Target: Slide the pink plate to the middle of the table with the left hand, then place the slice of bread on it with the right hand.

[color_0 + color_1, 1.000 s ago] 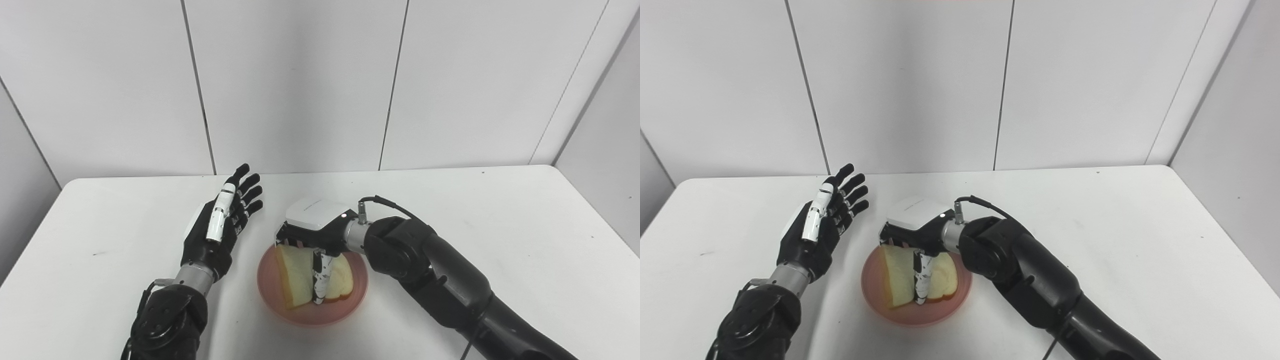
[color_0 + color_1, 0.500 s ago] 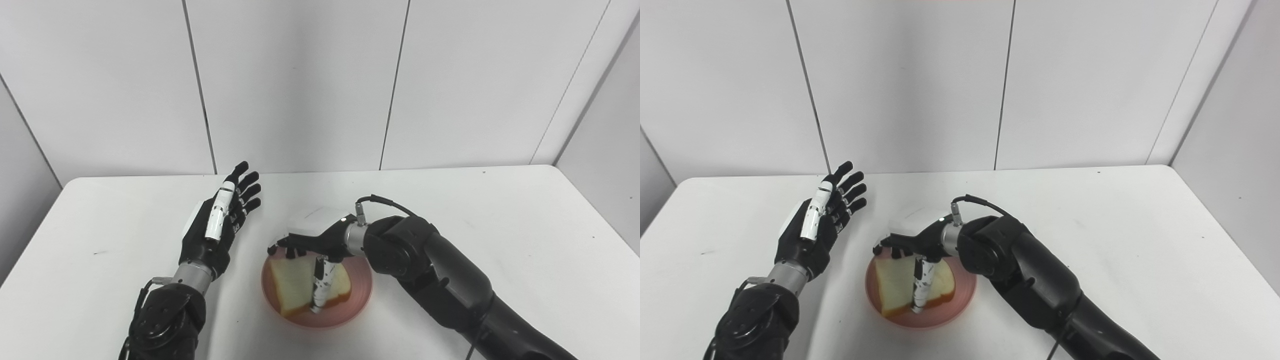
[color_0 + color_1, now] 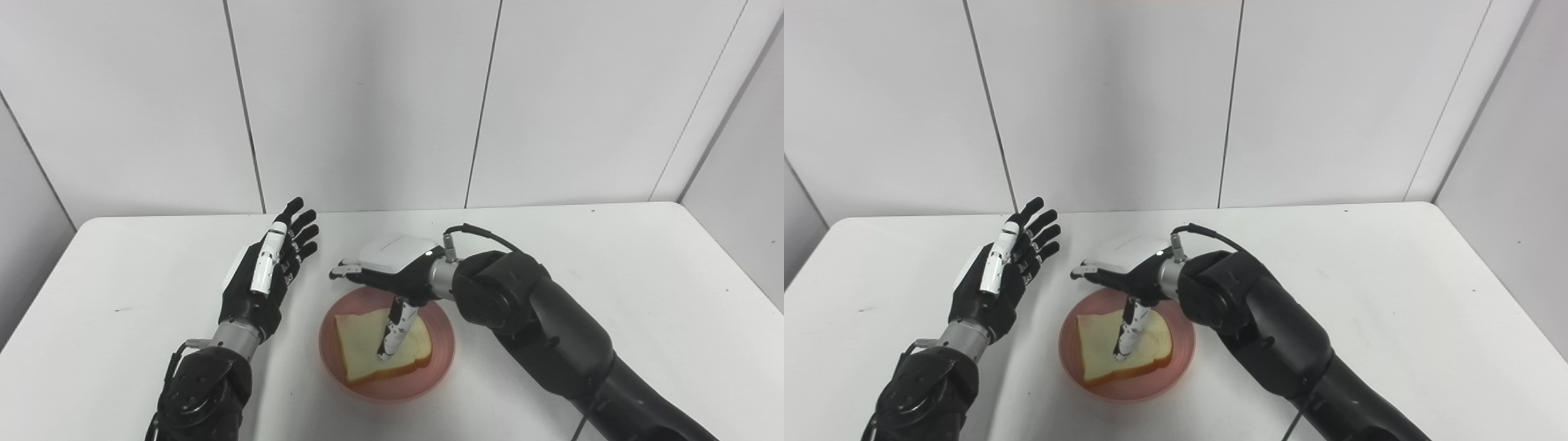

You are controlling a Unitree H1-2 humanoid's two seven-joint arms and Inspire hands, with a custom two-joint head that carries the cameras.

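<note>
Right hand [image 3: 392, 269] hovers released, fingers spread, over the bread [image 3: 373, 343] lying flat on the pink plate [image 3: 438, 367]; left hand [image 3: 263, 278] is open, left of it.

The slice of bread [image 3: 380, 346] is laid on the pink plate [image 3: 442, 362] — near the table's [image 3: 643, 288] middle, between the left hand [image 3: 263, 278] and right hand [image 3: 392, 269].

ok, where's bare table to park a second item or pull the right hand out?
Bare: table right of the right arm, and the far strip by the wall. Crowded: centre front, where pink plate holds the bread, right hand open above, left hand close beside.
</note>
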